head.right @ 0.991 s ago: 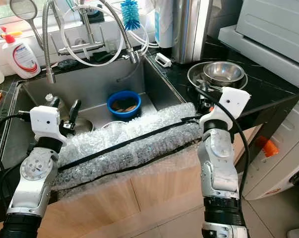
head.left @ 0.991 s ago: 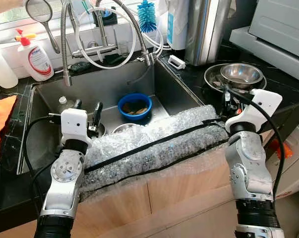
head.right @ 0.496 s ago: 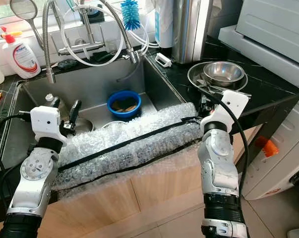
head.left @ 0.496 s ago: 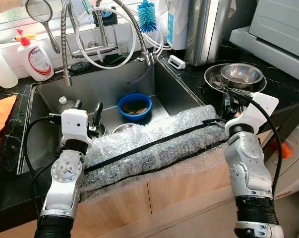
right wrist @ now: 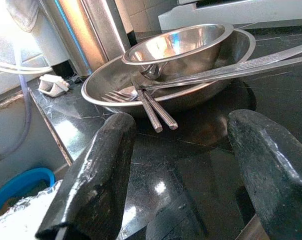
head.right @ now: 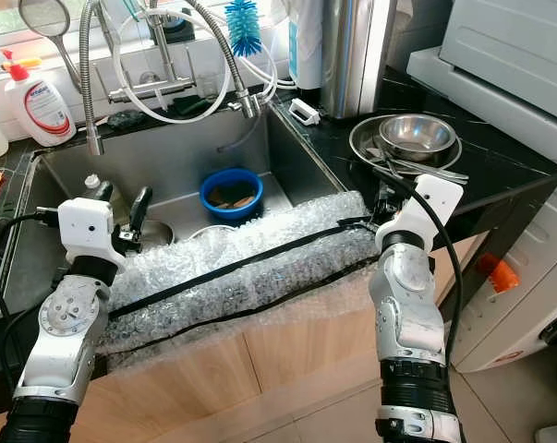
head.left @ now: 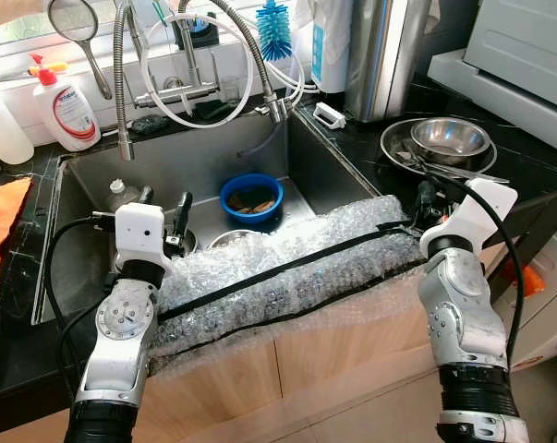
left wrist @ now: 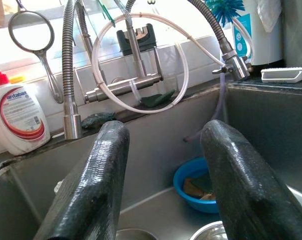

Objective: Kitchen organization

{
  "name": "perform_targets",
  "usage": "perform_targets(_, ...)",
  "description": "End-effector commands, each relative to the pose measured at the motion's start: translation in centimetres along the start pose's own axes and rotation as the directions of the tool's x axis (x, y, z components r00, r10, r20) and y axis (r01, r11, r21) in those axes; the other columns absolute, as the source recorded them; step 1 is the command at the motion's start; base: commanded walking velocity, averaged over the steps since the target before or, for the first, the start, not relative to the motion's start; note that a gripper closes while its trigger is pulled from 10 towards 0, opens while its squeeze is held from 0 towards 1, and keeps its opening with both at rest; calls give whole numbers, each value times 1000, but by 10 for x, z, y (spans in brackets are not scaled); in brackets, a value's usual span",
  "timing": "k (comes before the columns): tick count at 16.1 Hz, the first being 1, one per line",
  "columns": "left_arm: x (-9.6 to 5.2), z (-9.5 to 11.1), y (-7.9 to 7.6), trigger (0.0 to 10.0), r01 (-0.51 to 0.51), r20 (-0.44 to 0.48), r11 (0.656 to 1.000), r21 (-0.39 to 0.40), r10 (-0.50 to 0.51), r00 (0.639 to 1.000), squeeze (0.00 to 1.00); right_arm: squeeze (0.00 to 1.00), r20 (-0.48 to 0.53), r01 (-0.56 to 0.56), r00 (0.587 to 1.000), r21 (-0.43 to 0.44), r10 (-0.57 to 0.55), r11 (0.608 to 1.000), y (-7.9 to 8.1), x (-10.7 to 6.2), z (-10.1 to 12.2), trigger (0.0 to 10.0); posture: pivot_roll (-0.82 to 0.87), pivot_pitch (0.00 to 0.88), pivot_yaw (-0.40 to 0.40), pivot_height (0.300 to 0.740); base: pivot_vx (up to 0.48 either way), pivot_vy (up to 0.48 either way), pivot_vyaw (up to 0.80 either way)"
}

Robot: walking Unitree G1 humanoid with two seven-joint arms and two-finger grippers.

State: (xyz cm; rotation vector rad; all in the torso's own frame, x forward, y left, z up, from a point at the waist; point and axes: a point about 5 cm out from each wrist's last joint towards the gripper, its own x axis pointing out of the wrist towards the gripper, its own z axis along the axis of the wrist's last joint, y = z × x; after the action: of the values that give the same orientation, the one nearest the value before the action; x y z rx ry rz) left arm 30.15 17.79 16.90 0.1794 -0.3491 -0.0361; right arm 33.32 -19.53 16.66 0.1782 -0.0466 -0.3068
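Little appears done: the left claw (head.left: pixel 163 210) hangs open and empty over the sink (head.left: pixel 84 185), the right claw (right wrist: pixel 181 165) equally open above the black worktop (head.left: pixel 537 175), while beyond them the blue bowl (head.left: pixel 250 198) and stacked steel bowls (head.right: pixel 405 138) with cutlery (right wrist: pixel 156 107) await sorting.

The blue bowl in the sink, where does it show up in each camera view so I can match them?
Left eye view: blue bowl at mid-frame, on the sink floor.
Right eye view: just left of centre.
Left wrist view: low, between the left gripper fingers.
Right wrist view: its rim at the bottom-left corner.
Shared landmark: the bubble wrap on the sink's front edge.
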Motion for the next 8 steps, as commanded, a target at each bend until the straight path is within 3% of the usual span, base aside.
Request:
perform_targets(1, 2, 1, 0, 10000, 10, 4, 1000, 12, -10, 1000, 0, 0, -6, -6, 1000, 13, 6, 1000, 4, 2, 2, 7569, -126, 0, 88, 740, 0, 0, 0)
perform_targets(2, 3, 1, 0, 10000, 10, 5, 1000, 12, -10, 1000, 0, 0, -6, -2, 1000, 11, 2, 1000, 4, 3, 2, 3490, -126, 0, 87, 740, 0, 0, 0)
perform_targets(3, 2, 1, 0, 10000, 10, 6, 1000, 12, -10, 1000, 0, 0, -2, -2, 1000, 12, 2, 1000, 4, 3, 3, 9059, -124, 0, 87, 740, 0, 0, 0)
perform_targets(4, 2, 1, 0, 10000, 10, 6, 1000, 11, -10, 1000, 0, 0, -1, -3, 1000, 12, 3, 1000, 4, 3, 4, 9059, -125, 0, 87, 740, 0, 0, 0)
perform_targets(5, 2, 1, 0, 10000, 10, 6, 1000, 11, -10, 1000, 0, 0, 1, -5, 1000, 12, 5, 1000, 5, 4, 4, 10000, -125, 0, 87, 740, 0, 0, 0)
perform_targets(8, 2, 1, 0, 10000, 7, 7, 1000, 11, -7, 1000, 0, 0, 4, -5, 1000, 14, 5, 1000, 5, 5, 5, 10000, -123, 0, 86, 740, 0, 0, 0)
